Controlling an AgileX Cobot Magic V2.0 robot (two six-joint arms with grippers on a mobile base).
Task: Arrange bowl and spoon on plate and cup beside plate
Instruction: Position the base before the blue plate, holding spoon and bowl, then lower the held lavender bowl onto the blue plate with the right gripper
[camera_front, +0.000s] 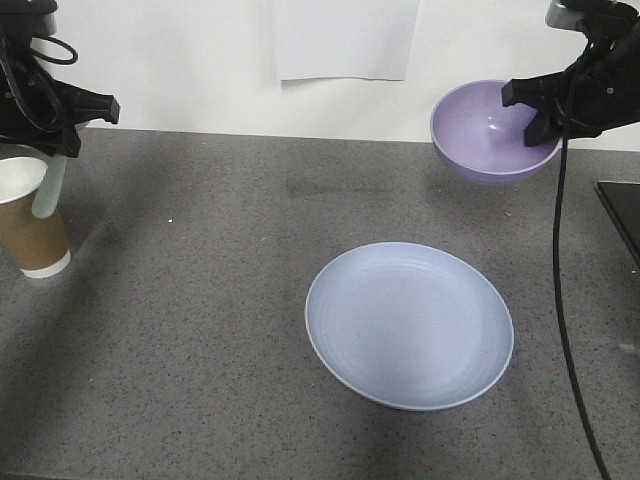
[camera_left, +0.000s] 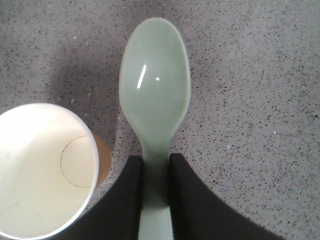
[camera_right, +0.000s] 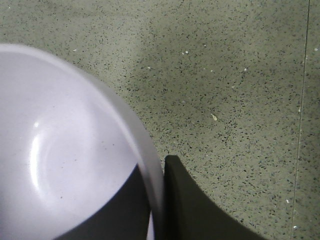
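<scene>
From the front there is one plate (camera_front: 410, 325), one bowl (camera_front: 480, 135), one cup (camera_front: 30, 225) and one spoon (camera_front: 50, 188), plus two grippers. The light blue plate lies flat on the grey speckled table (camera_front: 200, 300), right of centre, with nothing on it. The left gripper (camera_front: 63, 150) hangs at the far left, pointing down, with the mint-green spoon dangling from it, handle end lowest, overlapping the rim of the upright brown paper cup. The right gripper (camera_front: 540, 125) reaches in from the upper right and clamps the rim of the lavender bowl. The bowl is tipped with its opening toward the camera and appears lifted off the table, well apart from the plate. A black cable (camera_front: 560, 250) trails down from that arm, and a white sheet of paper (camera_front: 345, 40) hangs on the wall.

The left wrist view shows the two black fingers (camera_left: 127, 200) pinching the spoon (camera_left: 155, 95) by its handle. The scoop lies just beside the cup (camera_left: 40, 170), not inside it.

The right wrist view shows one finger (camera_right: 190, 200) outside the bowl (camera_right: 65, 150) and the other inside, squeezing its wall above bare table.
</scene>
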